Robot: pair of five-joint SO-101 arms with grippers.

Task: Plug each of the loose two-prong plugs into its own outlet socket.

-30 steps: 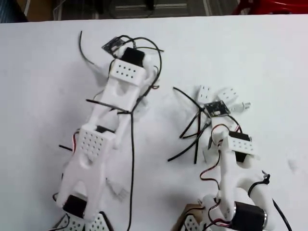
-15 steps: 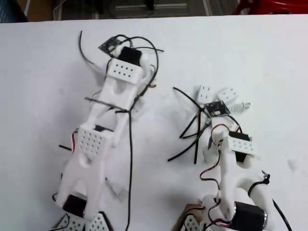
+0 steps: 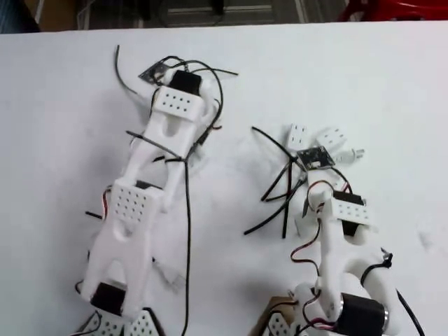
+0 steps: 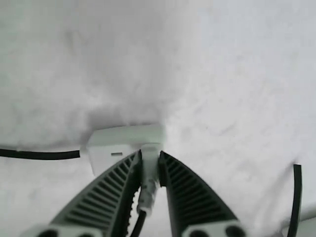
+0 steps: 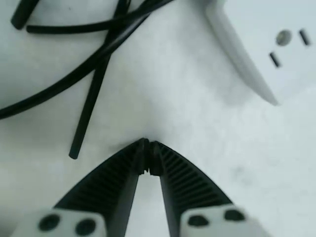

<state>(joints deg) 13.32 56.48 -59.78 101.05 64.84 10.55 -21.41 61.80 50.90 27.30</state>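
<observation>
Table point(image 3: 364, 63) far edge well beyond left gripper point(image 4: 149, 157), clamped on plug point(image 4: 148, 174) at socket point(image 4: 121, 144).

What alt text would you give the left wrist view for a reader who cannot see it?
The left gripper is shut on a white plug, whose front end meets a white outlet block lying on the white table. A black cable ends beside the block.

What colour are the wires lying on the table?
The wires are black; the right wrist view shows them best.
</observation>
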